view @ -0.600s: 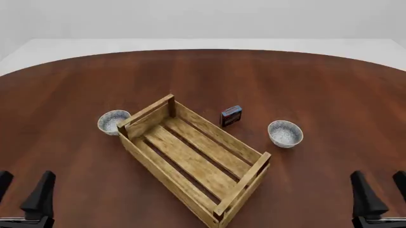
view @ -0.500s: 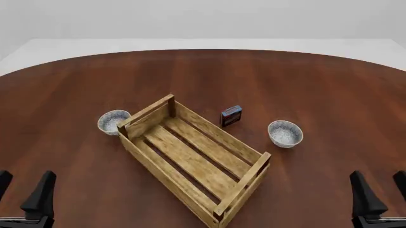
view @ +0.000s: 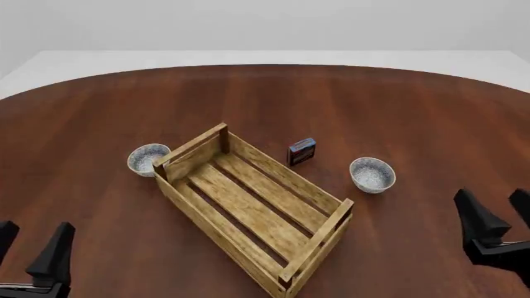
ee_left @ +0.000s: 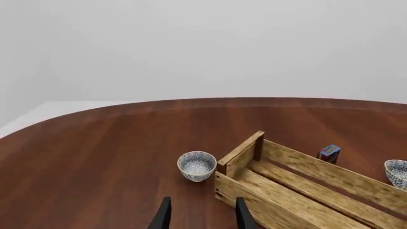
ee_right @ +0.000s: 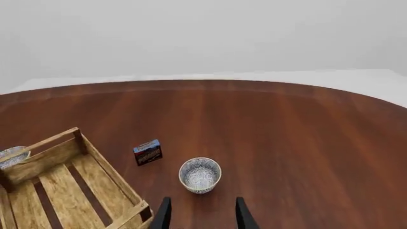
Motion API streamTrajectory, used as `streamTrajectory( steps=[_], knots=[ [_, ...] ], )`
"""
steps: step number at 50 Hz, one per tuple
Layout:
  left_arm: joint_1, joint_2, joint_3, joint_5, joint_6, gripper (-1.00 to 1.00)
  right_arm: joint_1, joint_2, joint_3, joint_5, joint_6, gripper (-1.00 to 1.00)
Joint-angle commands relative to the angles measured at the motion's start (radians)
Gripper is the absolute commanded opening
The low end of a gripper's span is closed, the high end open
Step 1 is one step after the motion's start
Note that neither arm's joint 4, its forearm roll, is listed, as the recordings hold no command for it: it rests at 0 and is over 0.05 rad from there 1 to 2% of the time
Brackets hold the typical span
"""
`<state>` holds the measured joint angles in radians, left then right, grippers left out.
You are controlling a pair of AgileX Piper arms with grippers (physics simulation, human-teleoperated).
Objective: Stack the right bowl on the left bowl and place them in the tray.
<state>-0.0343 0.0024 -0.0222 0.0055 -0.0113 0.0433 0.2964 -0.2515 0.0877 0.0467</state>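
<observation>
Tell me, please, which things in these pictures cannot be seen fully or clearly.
- Small dark box: the print on its face is too small to read in any view.
- Left gripper: cut off by the lower edge of the front view; its base is hidden.
- Right gripper: partly cut off by the right edge of the front view.
- Right bowl: cut by the frame edge in the left wrist view.
- Left bowl: partly behind the tray wall in the right wrist view.
</observation>
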Motion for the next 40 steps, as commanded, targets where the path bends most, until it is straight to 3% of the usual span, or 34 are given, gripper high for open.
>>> streamTrajectory(
  steps=[1,3,8,11,20,26,32,40],
  knots=[
    [-0.011,0.001,-0.014,0.007,-0.008,1.00,0.022,0.211,-0.161,0.069,-0.020,1.00],
    [-0.010,0.001,-0.016,0.008,-0.009,1.00,0.020,0.238,-0.188,0.086,-0.005,1.00],
    [-0.006,0.017,-0.007,0.003,-0.033,1.00,0.010,0.351,-0.285,0.152,-0.040,1.00],
    [-0.007,0.014,-0.031,0.022,-0.018,1.00,0.013,0.400,-0.331,0.193,-0.011,1.00],
    [-0.012,0.001,-0.047,0.056,-0.023,1.00,-0.002,0.524,-0.490,0.306,-0.037,1.00],
    [-0.010,0.006,-0.042,0.054,-0.027,1.00,0.023,0.603,-0.572,0.371,-0.019,1.00],
    [-0.009,0.004,-0.018,0.031,-0.032,1.00,0.025,0.682,-0.632,0.397,0.000,1.00],
    [-0.018,0.005,-0.023,0.042,-0.025,1.00,0.011,0.790,-0.676,0.404,-0.023,1.00]
  ],
)
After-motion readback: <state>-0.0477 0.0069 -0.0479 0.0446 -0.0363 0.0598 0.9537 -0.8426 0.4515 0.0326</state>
